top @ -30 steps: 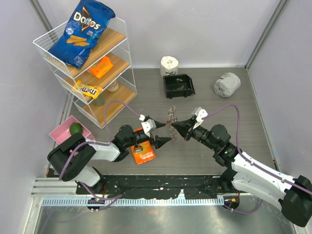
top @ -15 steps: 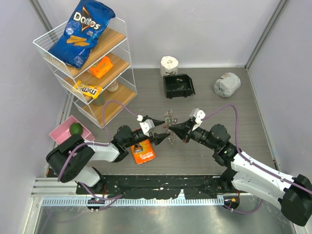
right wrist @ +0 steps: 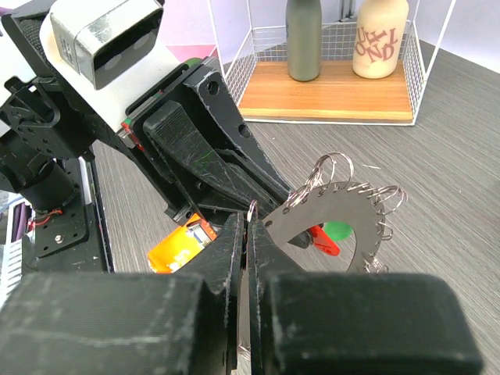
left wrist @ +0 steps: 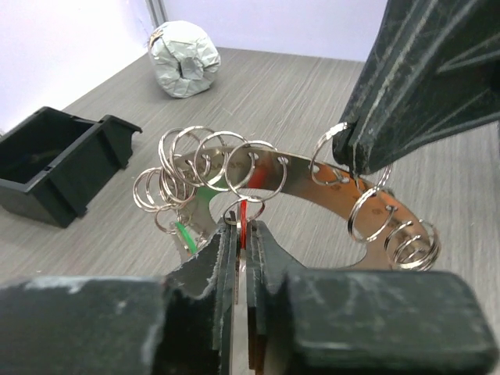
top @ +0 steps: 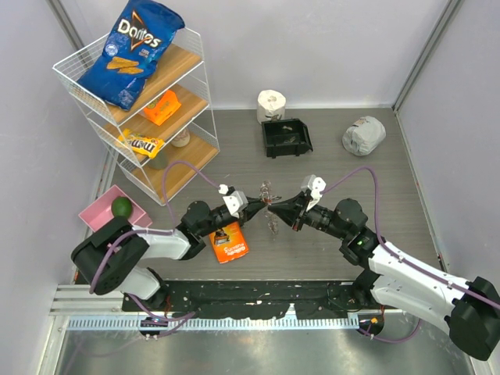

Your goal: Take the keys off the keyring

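The keyring [top: 270, 206] hangs above the table between both arms. It is a flat silvery band [left wrist: 295, 176] carrying several small wire rings. My right gripper [right wrist: 247, 227] is shut on its edge, with one small wire ring pinched between the jaws. A red-headed key [left wrist: 244, 216] hangs under the band, and my left gripper [left wrist: 241, 236] is shut on it. A green-headed key [left wrist: 184, 235] dangles just left of those jaws. The right wrist view shows the keyring [right wrist: 353, 212], the red key [right wrist: 325, 240] and the green key [right wrist: 339, 230] behind it. Other keys are too small to tell.
A black bin [top: 286, 137] and a white toilet roll [top: 271, 104] stand behind the ring. At the back right is a grey wrapped bundle [top: 363, 134]. An orange packet [top: 229, 242] lies under the left arm. A wire shelf [top: 141, 94] and a pink tray [top: 98, 212] stand left.
My left gripper was open beside the ring; it has closed on the red-headed key. The right gripper, still shut, has carried the ring slightly left.
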Controlling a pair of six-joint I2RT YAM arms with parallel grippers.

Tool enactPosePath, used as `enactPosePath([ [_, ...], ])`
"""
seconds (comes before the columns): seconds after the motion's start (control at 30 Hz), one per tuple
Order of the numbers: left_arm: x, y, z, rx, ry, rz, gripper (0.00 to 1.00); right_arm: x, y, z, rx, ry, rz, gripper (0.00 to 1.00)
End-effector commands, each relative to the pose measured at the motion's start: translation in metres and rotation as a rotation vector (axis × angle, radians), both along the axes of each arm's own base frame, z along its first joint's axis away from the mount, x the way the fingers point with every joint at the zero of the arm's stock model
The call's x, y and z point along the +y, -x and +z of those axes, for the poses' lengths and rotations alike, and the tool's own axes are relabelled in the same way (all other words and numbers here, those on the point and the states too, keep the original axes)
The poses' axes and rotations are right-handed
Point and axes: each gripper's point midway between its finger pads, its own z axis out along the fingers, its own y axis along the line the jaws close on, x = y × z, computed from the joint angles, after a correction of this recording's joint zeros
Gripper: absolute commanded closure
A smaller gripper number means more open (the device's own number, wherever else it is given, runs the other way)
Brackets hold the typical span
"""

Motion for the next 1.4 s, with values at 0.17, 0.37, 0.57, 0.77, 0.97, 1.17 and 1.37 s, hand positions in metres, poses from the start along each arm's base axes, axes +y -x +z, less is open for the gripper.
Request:
enactPosePath([
  [0.17,0.005,-0.007,0.022,-0.065,-0.002,0.042,1.00,-0.007,-0.008,0.035,-0.100,-0.081,-0.067,0.95],
  [0.37,0.018,-0.015,0.020,-0.074,-0.057,0.120,1.00,-0.011,-0.020,0.027,-0.074,-0.056,-0.127,0.70],
  [0.57,0.019,-0.015,0.015,-0.118,-0.174,0.125,1.00,-0.014,-0.034,0.020,-0.034,-0.026,-0.197,0.43],
  [0.77,0.011,0.000,0.018,-0.238,-0.257,0.084,1.00,-0.017,-0.040,0.016,-0.013,-0.018,-0.234,0.47],
  [0.97,0.012,0.008,0.026,-0.270,-0.247,0.069,1.00,-0.012,-0.043,0.012,0.019,-0.003,-0.219,0.52],
  [1.17,0.012,0.025,0.036,-0.329,-0.203,0.007,1.00,-0.002,-0.039,0.008,0.043,-0.001,-0.141,0.52],
  [1.37,0.019,0.033,0.050,-0.416,-0.116,0.018,1.00,0.003,-0.026,0.010,0.031,-0.028,-0.033,0.52],
])
